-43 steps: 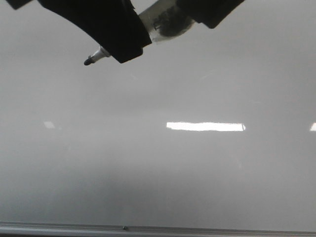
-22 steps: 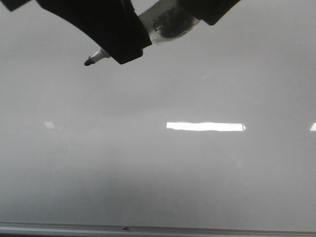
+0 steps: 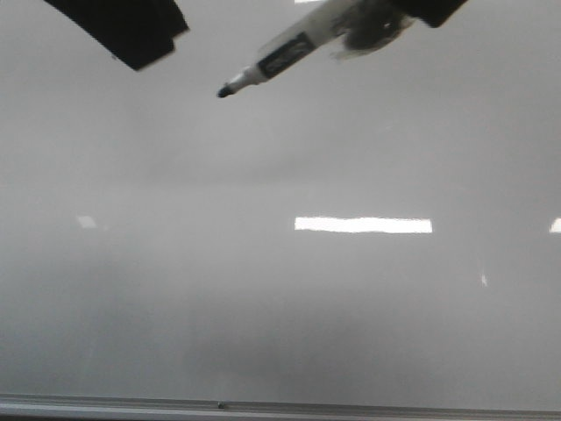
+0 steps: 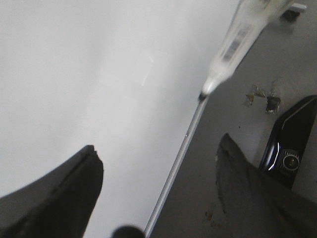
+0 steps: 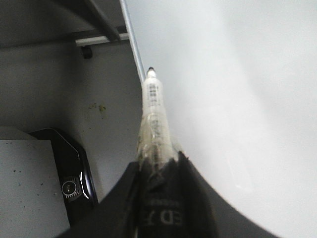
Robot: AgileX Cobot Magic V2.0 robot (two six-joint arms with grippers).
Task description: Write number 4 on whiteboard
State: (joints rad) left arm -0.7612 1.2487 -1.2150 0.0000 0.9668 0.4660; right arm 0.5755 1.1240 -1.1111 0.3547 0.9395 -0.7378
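A: Step? Board [image 3: 280, 298] looks bare in the front view. No strokes, just light glare mid-frame and a silver edge along the bottom.

B: Agreed, no 4 anywhere yet. I'd call it pre-writing: pen in hand, not on the surface.

A: Who has the marker [image 3: 279, 60]?

B: Right gripper [image 5: 156, 171]. In the right wrist view its jaws are closed tight around the barrel, and there's clear wrap or tape on the barrel just ahead of them. Cap is off, dark tip exposed.

A: Where's the tip?

B: Front view: upper middle, pointing down-left, barrel running off to the upper right where the jaws sit at the top edge. So the marker sticks out well past the jaws.

A: Touching the board?

B: Can't tell for sure. No mark under it, so I judge it's off the surface.

A: Left gripper [image 4: 156, 193]?

B: Jaws spread wide, nothing between them. In its wrist view the marker tip sits above that gap, apart from both fingers. In the front view it's the dark shape at upper left, clear of the marker.

A: Next move?

B: Likely bring the tip onto the board with light pressure, then lay the first stroke. Left should stay clear.
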